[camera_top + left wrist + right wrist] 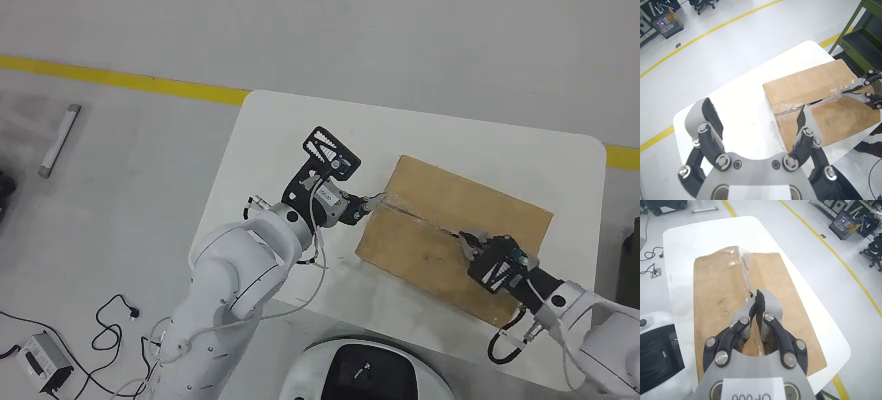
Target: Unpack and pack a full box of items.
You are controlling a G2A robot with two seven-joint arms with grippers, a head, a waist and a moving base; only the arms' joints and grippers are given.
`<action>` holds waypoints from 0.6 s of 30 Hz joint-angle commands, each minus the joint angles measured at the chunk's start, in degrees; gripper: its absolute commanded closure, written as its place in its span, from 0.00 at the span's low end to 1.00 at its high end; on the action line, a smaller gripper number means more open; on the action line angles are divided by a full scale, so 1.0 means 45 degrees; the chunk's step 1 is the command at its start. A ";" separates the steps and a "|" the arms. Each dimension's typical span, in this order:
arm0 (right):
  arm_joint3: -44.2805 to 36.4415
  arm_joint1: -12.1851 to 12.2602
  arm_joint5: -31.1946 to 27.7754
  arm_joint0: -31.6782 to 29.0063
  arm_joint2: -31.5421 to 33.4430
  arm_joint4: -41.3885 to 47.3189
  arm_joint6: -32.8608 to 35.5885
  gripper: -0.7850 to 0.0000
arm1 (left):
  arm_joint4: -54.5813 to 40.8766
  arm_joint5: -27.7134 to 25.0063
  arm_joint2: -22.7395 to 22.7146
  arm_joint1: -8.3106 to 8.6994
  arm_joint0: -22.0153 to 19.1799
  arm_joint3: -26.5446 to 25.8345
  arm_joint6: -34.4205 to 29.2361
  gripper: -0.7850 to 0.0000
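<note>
A closed cardboard box (450,235) lies on the white table (290,140), its top seam covered with clear tape (745,266). My right gripper (758,303) sits on top of the box at the seam, shut on a lifted strip of that tape; the left wrist view shows it as the right gripper (846,91) at the far part of the seam. My left gripper (757,117) is open at the box's near end. One of its fingers (803,117) rests by the wrinkled tape at the box (810,85) corner, the other over bare table. In the top view the left gripper (372,202) meets the box's left end.
Bare table stretches left of the box and behind it. A green metal step frame (857,37) stands beyond the table's far corner. Cables (649,255) and a grey bar (58,140) lie on the floor.
</note>
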 commanded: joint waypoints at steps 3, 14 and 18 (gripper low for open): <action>0.0259 -0.0017 0.0260 0.0165 -0.0171 0.0188 -0.0238 1.00 | 0.0000 0.0000 0.0000 0.0000 0.0000 0.0000 0.0000 0.00; 0.0628 0.0026 0.0321 0.1808 -0.0666 0.1436 0.0143 1.00 | -0.0328 -0.0140 0.0242 0.0102 0.0820 0.0050 0.0341 0.00; 0.0820 0.0041 0.0386 0.2382 -0.1017 0.1474 0.0282 1.00 | -0.0315 -0.0205 0.0337 0.0148 0.0946 0.0297 0.0235 0.00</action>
